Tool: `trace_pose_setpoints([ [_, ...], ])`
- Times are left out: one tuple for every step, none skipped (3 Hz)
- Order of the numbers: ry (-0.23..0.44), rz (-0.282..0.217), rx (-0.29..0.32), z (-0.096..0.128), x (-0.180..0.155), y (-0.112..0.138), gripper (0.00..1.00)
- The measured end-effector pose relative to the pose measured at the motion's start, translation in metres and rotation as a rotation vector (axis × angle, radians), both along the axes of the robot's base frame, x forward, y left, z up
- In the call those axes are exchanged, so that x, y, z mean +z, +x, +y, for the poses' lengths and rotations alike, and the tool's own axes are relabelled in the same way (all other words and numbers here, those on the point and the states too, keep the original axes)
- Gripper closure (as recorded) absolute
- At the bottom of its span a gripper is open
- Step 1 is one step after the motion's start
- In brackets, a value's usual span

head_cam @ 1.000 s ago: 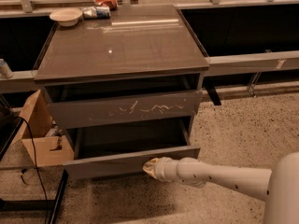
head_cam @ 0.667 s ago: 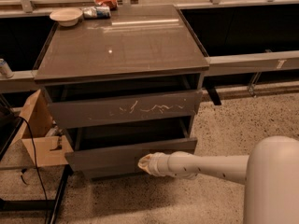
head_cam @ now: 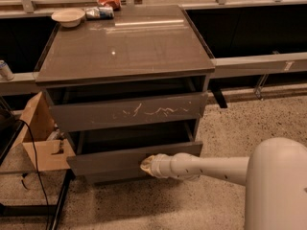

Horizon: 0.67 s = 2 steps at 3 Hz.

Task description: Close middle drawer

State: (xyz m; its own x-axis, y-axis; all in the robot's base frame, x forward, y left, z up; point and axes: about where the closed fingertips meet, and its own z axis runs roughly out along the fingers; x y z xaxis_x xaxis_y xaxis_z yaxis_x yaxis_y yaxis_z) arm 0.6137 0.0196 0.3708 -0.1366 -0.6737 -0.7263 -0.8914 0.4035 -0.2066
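The tool (head_cam: 146,165) sits low in front of the cabinet at the end of the pale arm, its tip touching the front of the middle drawer (head_cam: 103,161); whether it is spread or pressed together I cannot tell. The drawer's flat front runs left and right of the tool and stands partly pulled out, with a dark gap above it. Just above the tool is the scratched drawer front (head_cam: 129,112), and higher up the tabletop (head_cam: 124,49).

I see a shallow white bowl (head_cam: 67,17) beside a silvery crumpled packet (head_cam: 100,12) on the grey-brown cabinet top (head_cam: 129,51); a brown cardboard box (head_cam: 41,140) sits left of it.
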Motion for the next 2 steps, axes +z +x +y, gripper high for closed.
trace_pose_setpoints([
  [-0.014,-0.025,0.008,0.004,-0.001,0.016,1.0],
  [-0.024,-0.043,0.011,0.006,0.0,0.03,1.0],
])
